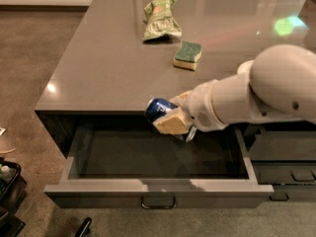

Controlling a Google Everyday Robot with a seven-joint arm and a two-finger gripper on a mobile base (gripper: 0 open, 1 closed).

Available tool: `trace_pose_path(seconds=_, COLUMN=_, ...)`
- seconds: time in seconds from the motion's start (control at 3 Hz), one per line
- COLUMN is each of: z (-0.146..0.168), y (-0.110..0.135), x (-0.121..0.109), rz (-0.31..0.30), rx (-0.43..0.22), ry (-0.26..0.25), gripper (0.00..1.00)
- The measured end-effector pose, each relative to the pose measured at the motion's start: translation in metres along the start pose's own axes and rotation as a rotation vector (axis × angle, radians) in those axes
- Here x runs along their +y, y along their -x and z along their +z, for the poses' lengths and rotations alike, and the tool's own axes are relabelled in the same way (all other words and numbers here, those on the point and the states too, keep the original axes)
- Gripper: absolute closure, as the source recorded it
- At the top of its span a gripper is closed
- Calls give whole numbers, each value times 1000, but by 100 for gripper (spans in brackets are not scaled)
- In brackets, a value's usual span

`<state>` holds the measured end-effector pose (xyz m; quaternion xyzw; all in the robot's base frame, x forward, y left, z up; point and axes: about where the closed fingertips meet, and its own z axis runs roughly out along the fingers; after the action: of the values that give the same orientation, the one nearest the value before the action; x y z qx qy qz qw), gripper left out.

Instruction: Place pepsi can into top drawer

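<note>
- I had the gripper (pixel 167 115) pinching the pepsi can (pixel 157 107), a tan pad (pixel 174 124) pressed against its side and the can tilted.
- Gripper and can hung over the rear of the open top drawer (pixel 158 187), right at the front lip of the counter (pixel 108 68).
- The drawer's bare floor lay below and in front of the gripper.
- Behind the gripper, on the counter, lay a green sponge (pixel 187 55).
- Farther back and slightly left lay a green snack bag (pixel 160 18).
- Narrower shut drawers (pixel 286 154) sat to the gripper's right.
</note>
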<state>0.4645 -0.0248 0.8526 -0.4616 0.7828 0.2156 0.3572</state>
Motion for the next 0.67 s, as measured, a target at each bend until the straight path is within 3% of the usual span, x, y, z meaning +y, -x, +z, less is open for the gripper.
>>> trace_pose_path(seconds=0.33, z=1, y=-28, x=-3, rz=70, rx=-16, ry=-30, gripper=100)
trace_pose_path(seconds=0.67, z=0, y=-29, x=-3, rz=72, rx=-16, ry=-34, gripper=100)
